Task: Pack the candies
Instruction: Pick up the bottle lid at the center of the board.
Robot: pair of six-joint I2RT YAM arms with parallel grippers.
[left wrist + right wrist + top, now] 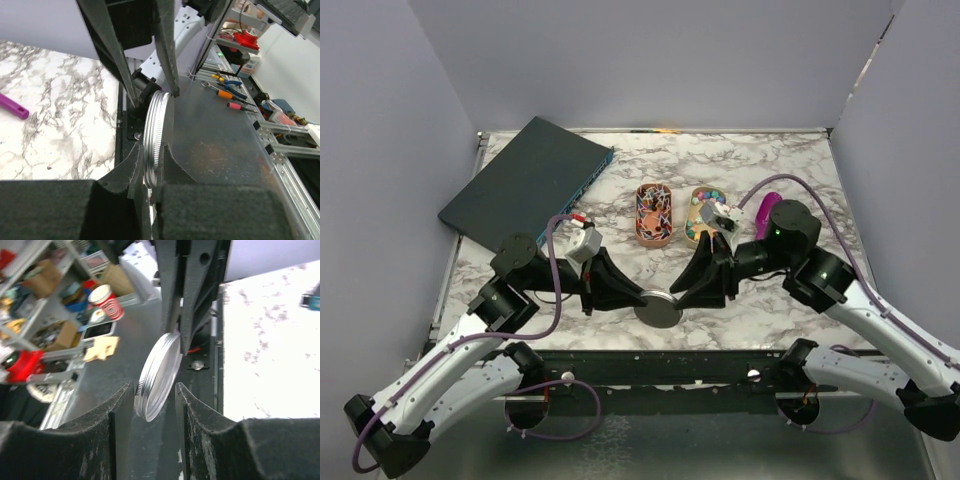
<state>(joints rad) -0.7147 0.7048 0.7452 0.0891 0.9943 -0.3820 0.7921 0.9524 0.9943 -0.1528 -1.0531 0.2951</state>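
A round silver lid with a ribbed rim is held on edge above the table's front edge. My left gripper is shut on it; in the left wrist view both pads press the lid. My right gripper faces it from the right, open, its fingers straddling the lid with gaps showing in the right wrist view. The candies lie further back in two small oval trays: wrapped pieces on the left, bright balls on the right.
A dark blue flat box lies at the back left. A purple handle lies right of the ball tray and also shows in the left wrist view. Purple cables loop over both arms.
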